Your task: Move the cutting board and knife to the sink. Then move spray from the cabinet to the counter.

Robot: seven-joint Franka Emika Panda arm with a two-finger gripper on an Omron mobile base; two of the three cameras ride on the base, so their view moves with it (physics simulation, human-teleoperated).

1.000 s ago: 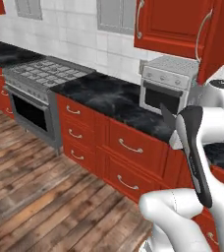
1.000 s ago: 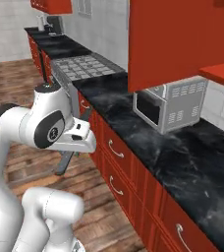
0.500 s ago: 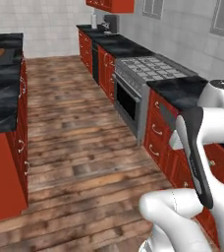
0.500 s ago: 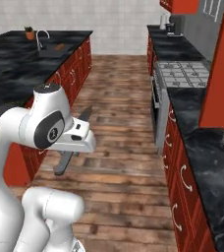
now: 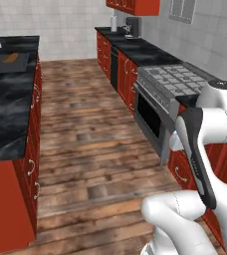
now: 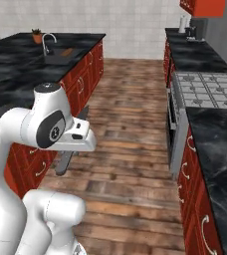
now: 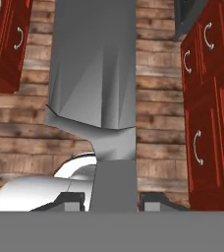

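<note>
While the gripper (image 7: 113, 199) looks down at the wooden floor (image 7: 158, 123), its two finger tips are closed on the dark grey handle of the knife (image 7: 97, 74), one at each side, and the blade runs away toward 12 o'clock. Red drawers (image 7: 210, 113) stand at 3 o'clock in the hand view and more at 11 o'clock. In the right base view the knife (image 6: 65, 160) hangs over the floor between island (image 6: 16, 74) and stove (image 6: 207, 89), and the cutting board (image 6: 68, 51) lies in the sink (image 6: 56, 56) at 11 o'clock.
</note>
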